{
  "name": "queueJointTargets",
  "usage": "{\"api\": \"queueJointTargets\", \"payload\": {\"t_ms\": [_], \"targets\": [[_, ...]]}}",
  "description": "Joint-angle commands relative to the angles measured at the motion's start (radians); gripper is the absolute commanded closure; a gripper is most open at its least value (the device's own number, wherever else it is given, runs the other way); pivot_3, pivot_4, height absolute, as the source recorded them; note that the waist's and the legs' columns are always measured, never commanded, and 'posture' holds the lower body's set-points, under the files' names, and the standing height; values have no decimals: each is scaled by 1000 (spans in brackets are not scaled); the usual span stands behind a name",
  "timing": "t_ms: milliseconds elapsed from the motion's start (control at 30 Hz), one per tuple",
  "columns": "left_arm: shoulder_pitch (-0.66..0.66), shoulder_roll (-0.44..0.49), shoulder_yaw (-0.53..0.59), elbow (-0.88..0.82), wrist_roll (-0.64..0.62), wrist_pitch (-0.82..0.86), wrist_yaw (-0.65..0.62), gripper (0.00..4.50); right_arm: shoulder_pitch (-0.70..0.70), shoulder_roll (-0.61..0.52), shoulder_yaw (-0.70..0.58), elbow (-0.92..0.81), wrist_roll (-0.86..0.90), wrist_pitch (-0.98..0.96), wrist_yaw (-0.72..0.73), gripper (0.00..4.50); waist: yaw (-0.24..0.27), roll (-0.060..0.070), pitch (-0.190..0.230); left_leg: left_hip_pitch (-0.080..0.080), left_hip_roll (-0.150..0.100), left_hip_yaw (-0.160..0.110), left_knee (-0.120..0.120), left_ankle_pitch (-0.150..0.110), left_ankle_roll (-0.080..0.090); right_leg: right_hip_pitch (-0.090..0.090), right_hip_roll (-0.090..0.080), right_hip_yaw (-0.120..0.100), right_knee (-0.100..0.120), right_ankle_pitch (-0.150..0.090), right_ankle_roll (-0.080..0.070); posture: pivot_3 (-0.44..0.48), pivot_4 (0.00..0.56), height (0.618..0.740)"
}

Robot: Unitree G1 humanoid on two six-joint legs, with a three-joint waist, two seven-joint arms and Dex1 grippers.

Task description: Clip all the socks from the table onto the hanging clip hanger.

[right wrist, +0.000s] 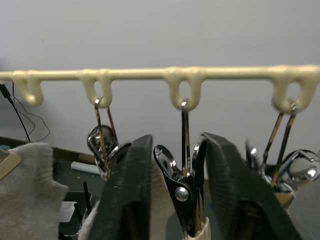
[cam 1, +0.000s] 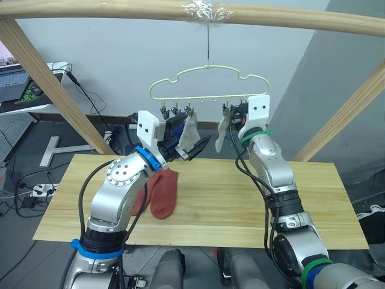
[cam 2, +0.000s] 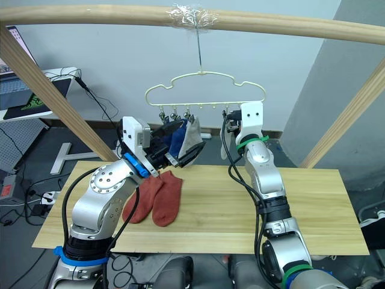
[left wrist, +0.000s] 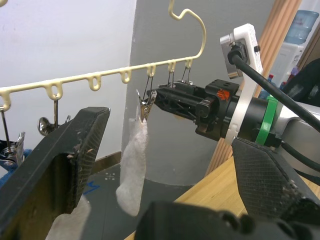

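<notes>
The cream clip hanger (cam 1: 204, 97) hangs by its hook from the pole above the table (cam 1: 240, 205). A blue sock (cam 1: 174, 129) and a grey sock (cam 1: 191, 132) hang from its left clips. My left gripper (cam 1: 195, 149) stands open just below and beside them, with nothing between its fingers. A second grey sock (cam 1: 221, 133) hangs from a clip (right wrist: 182, 195) right of the middle. My right gripper (right wrist: 177, 145) is partly open around that clip, one finger on each side. Two rust-red socks (cam 1: 161, 192) lie side by side on the table's left part, under my left arm.
A round wooden pole (cam 1: 180, 11) crosses overhead, carried by slanted poles at the left (cam 1: 48, 84) and right (cam 1: 349, 114). Behind the table's left end stand a desk with a laptop (cam 1: 15, 84) and loose cables on the floor (cam 1: 36, 189).
</notes>
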State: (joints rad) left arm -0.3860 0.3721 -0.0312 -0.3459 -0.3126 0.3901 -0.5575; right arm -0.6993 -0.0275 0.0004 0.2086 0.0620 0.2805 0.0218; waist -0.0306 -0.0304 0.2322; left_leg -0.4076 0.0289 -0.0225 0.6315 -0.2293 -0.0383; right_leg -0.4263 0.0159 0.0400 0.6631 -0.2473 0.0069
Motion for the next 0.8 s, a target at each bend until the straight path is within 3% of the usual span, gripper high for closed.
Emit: {"api": "queueJointTargets", "payload": {"t_ms": [33,800], "targets": [[-5,8,18,-49,-16,-3,2,0,-4,3,-3,-59,0,-1,0,1568,0,0,0,0,0,0,0,0,0,0,0,0,0,0,0,50,234,740],[-7,4,16,-52,-17,-2,5,0,37,18,18,-188,-19,99,-20,1568,-1,0,0,0,0,0,0,0,0,0,0,0,0,0,0,46,241,740]]}}
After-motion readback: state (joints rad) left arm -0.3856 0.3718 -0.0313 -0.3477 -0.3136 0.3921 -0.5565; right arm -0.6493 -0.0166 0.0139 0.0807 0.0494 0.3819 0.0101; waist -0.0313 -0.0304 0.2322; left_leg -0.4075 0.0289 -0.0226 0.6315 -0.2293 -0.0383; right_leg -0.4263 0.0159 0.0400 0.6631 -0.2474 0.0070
